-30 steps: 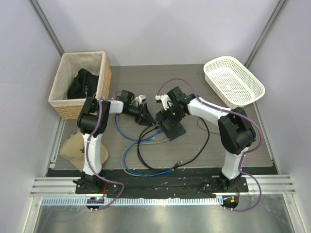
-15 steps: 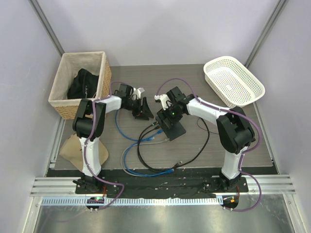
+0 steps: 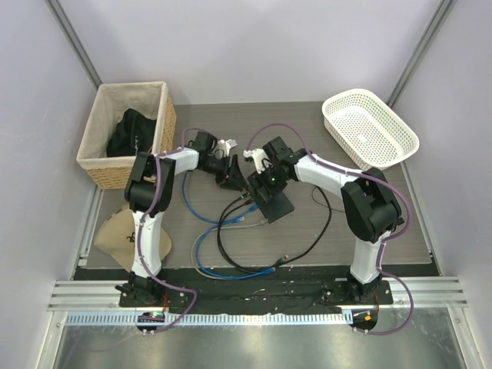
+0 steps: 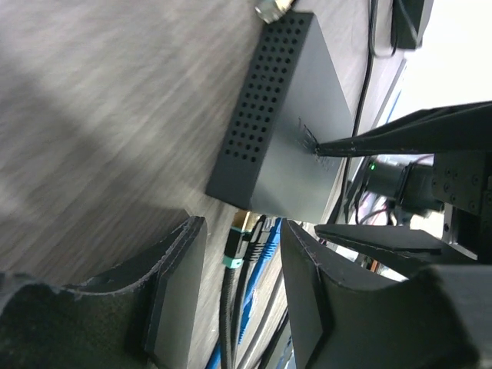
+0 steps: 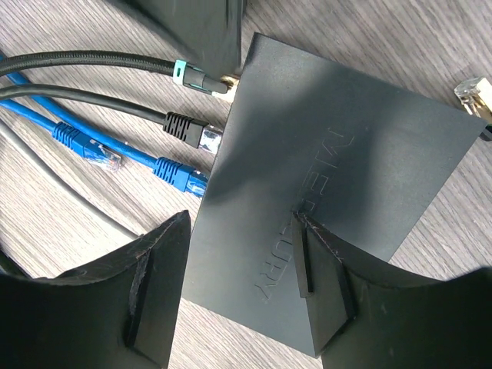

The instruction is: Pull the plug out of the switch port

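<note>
Black plastic, matte and flat, the network switch lies mid-table between the two arms, with a perforated side wall and faint raised lettering on its lid. Over the last second it has barely shifted. The left gripper has backed off slightly toward the far side of the table and swung round to a new angle, ending just beside the switch's corner. The right gripper has stayed on the box.

No plug has come out, so the pull itself is not yet begun; this looks like re-aiming.

In the right wrist view, three plugs sit in the port edge: a teal-banded plug on a braided black cord, a black plug and a blue plug. A loose blue connector lies free nearby.

The left wrist view shows the left gripper's fingers spread wide with nothing between them, roughly in line with the teal-banded plug. That is probably the target, though I cannot be sure. The right gripper's fingers are also apart, gripping nothing. One finger tip touches the lid as a brace and the other hangs off the port edge.
</note>
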You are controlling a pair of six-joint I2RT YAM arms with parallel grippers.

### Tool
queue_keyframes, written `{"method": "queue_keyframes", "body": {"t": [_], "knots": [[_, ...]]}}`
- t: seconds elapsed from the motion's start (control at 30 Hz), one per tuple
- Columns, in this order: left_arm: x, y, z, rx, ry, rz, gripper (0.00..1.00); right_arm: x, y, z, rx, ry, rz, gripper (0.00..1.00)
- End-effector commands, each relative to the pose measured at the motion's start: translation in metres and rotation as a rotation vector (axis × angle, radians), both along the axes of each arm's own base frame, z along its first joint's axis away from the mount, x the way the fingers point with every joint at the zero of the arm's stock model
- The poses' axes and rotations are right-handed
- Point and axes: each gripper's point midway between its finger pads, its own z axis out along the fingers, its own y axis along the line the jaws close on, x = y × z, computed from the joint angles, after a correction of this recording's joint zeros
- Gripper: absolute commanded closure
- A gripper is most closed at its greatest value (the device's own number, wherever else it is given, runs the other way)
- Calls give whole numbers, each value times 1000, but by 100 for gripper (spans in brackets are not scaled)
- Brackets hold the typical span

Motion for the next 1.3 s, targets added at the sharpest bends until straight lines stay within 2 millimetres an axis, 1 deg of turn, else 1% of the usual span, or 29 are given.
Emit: {"method": "queue_keyframes", "body": {"t": [0.0,0.2,0.43,0.5,0.53,0.67,0.7,0.8,0.83,0.9,1.0,1.03,1.07,1.1,1.13,1.17,1.23,1.27], "knots": [[-36,9,-57,178,53,-90,51,-7,-3,-16,-36,48,6,37],[-44,10,-71,207,77,-106,55,-9,-4,-19,-41,56,6,37],[-51,10,-75,186,94,-140,61,-12,-6,-20,-46,61,9,37],[-51,10,-75,184,98,-141,62,-11,-6,-19,-44,56,10,37],[-50,10,-77,185,100,-140,65,-12,-6,-20,-45,59,10,37],[-49,11,-82,205,115,-132,69,-12,-6,-20,-45,59,10,37],[-48,12,-84,212,115,-126,71,-12,-7,-21,-47,62,10,38],[-48,13,-87,229,123,-113,83,-12,-7,-23,-47,66,10,37],[-46,14,-88,237,121,-107,92,-13,-7,-24,-48,67,10,37],[-46,14,-87,244,126,-100,100,-12,-6,-24,-46,66,10,37],[-46,12,-82,238,155,-100,100,-12,-6,-25,-48,67,11,37],[-38,8,-76,229,146,-102,100,-13,-6,-28,-52,74,10,37],[-43,10,-72,235,178,-123,100,-13,-7,-28,-54,72,9,37],[-42,10,-73,238,189,-137,100,-14,-8,-29,-58,75,11,37],[-32,7,-65,226,163,-147,100,-15,-10,-31,-63,76,11,37],[-34,10,-63,231,177,-155,100,-15,-10,-31,-65,76,12,37],[-34,12,-66,223,166,-179,100,-16,-11,-33,-70,77,14,37],[-39,13,-68,226,184,-187,100,-17,-11,-33,-70,76,17,37]]}}
